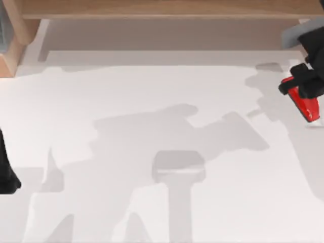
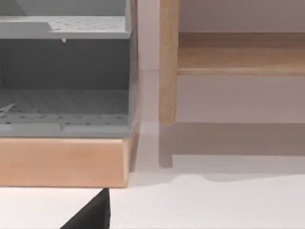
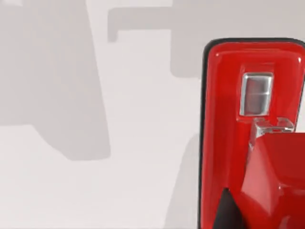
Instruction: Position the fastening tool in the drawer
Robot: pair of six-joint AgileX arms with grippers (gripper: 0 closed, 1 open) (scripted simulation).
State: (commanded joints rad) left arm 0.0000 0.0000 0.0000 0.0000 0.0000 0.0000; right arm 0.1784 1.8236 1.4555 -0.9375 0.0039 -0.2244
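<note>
Glossy red stapler (image 1: 305,105) – matt white table (image 1: 152,152)

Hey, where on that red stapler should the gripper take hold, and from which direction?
Across the narrow width of the stapler's body, coming down from above. It lies flat at the table's right edge, long and wedge-shaped, so its long sides give the fingers parallel faces. The right gripper is already over its rear end there; the left arm sits parked at the left edge.

White table (image 1: 152,152) — wooden shelf frame (image 2: 168,62), grey perforated drawer unit (image 2: 64,76).
</note>
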